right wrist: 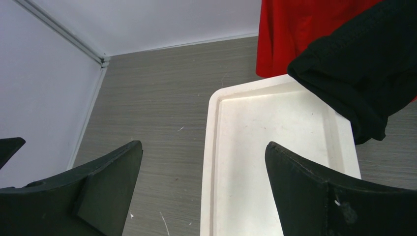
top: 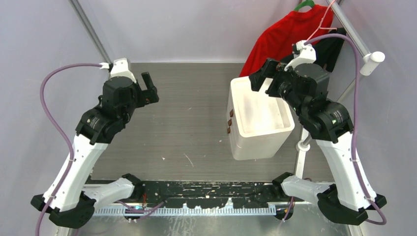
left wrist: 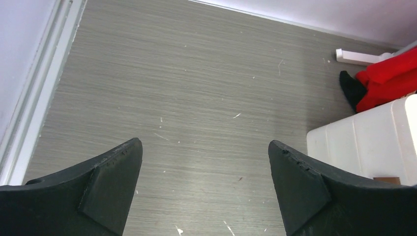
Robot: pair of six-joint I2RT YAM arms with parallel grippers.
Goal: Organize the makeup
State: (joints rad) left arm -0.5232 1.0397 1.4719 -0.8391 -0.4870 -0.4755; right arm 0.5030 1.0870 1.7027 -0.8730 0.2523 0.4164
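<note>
No makeup item shows in any view; the sponges, tube, vial, bottle, compact and palette are hidden or out of view. A white box (top: 260, 123) with small brown knobs (top: 229, 121) on its left side stands right of the table's middle. Its recessed top is bare. My right gripper (top: 260, 76) hovers over the box's far left corner, open and empty; in the right wrist view it (right wrist: 204, 145) straddles the box's left rim (right wrist: 211, 147). My left gripper (top: 150, 88) is open and empty over bare table at the far left (left wrist: 204, 145).
A red garment (top: 285, 34) and a black one (top: 329, 46) hang on a hanger at the back right, just behind the box; the black cloth (right wrist: 364, 64) droops over the box's far right corner. Walls close the table's back and sides.
</note>
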